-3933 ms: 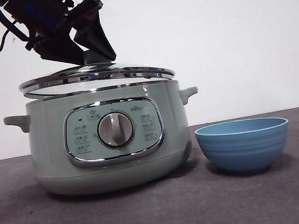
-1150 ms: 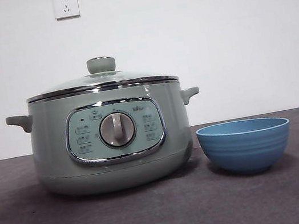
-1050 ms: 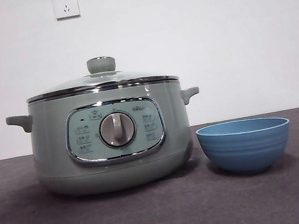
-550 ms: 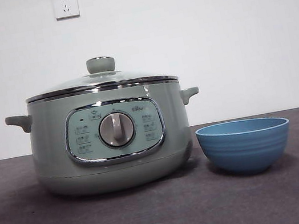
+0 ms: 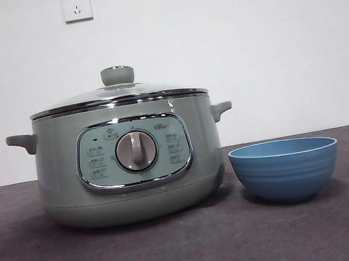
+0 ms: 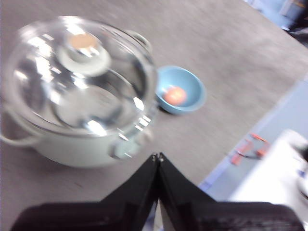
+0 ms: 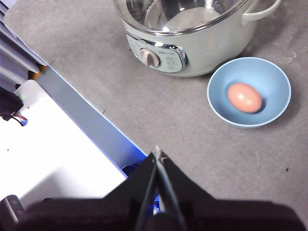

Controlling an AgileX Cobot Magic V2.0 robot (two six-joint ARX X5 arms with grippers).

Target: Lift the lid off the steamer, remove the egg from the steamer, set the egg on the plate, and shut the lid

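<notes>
steamer (image 5: 130, 168): sage-green pot w/ chrome-framed control panel and central dial, standing on the dark grey table (image 5: 183, 257), left of centre in front view. lid (image 5: 117, 94): seated level on the steamer rim, chrome edge flush all round, green knob upright on top. through the glass, left wrist view shows a bare metal interior.

blue bowl (image 5: 286, 169): on the table just right of the steamer, close to it, w/ a narrow gap between the two in front view. egg (image 7: 244, 97): orange-brown, lying in the bowl's bottom; visible in both wrist views, hidden by the bowl wall in front view.

left gripper (image 6: 158, 159): jaws pressed together, tips meeting, nothing between them. raised above the table on the near side of the steamer, well apart from lid and bowl. left wrist view is motion-blurred.

right gripper (image 7: 158, 153): jaws together, tips touching, nothing held. raised above the near table edge, well apart from steamer and bowl.

neither arm appears in front view. two wall sockets (image 5: 76, 6) on the white far wall, one above the steamer, one at the upper right corner.
</notes>
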